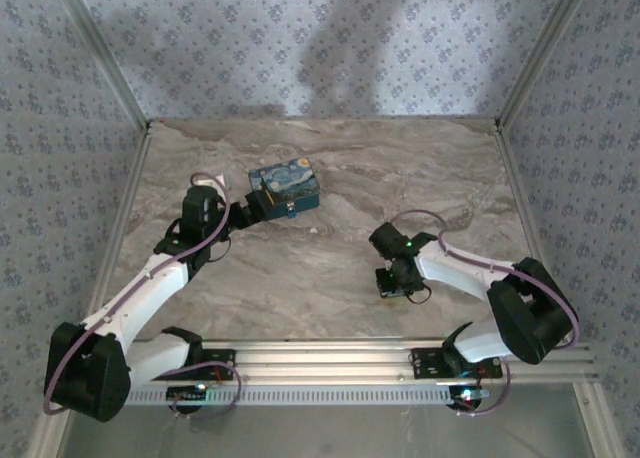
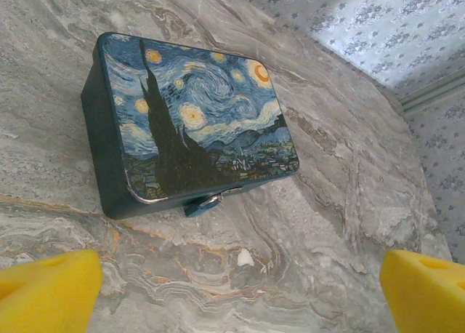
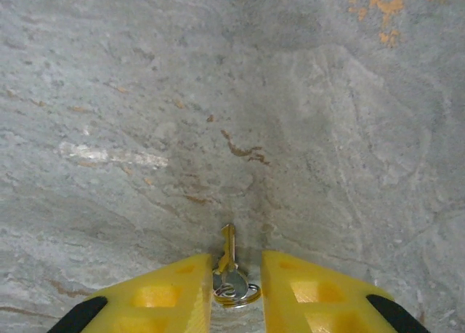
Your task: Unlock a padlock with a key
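1. The right claw point(image 3: 236, 269) is partly open around the key's head, not gripping it. The blade points forward past the fingertips, on the bare tabletop point(image 3: 327, 129). A hold on the head would likely leave the blade free to enter a keyhole.
2. The left claw point(image 2: 237, 293) is spread wide with nothing in it. It faces the blue starry box point(image 2: 196, 115), which suggests it is there to steady the box.
3. The padlock point(image 2: 209, 201) appears to hang at the box's front clasp, near the tabletop, though it is too small to be certain.
4. The overhead view gives the spacing: the claw at the key sits well apart from the box, to its right. The wrist views add the loose key and the clasp.
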{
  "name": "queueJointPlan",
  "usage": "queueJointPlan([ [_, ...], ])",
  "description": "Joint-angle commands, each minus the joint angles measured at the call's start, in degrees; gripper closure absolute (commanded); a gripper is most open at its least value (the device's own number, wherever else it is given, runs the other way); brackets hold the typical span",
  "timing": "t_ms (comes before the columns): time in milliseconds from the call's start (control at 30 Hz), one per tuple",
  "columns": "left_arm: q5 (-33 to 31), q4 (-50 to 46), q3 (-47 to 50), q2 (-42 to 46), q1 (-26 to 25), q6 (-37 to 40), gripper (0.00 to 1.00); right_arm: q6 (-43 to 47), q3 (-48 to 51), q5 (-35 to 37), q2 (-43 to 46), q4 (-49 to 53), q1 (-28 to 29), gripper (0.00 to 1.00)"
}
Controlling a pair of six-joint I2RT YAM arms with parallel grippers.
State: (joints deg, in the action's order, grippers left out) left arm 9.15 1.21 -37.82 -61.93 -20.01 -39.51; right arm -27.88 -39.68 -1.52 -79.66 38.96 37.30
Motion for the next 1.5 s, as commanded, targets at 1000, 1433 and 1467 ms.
queueJointPlan([
  [1000,-1.2,-0.9,-1.5,1.5,-0.2,1.5,0.02,-0.9,-0.6,0.0,-1.8,3.2,2.1,0.73],
  [1433,-1.3,-1.2,-1.8,1.7,-0.2,1.8,0.02,-1.3,-1.0,2.3,-0.5,3.6,2.2,0.92],
  [1467,-1.2,-1.2,-1.8,1.7,-0.2,1.8,0.02,-1.3,-1.0,2.3,-0.1,3.9,2.2,0.94],
])
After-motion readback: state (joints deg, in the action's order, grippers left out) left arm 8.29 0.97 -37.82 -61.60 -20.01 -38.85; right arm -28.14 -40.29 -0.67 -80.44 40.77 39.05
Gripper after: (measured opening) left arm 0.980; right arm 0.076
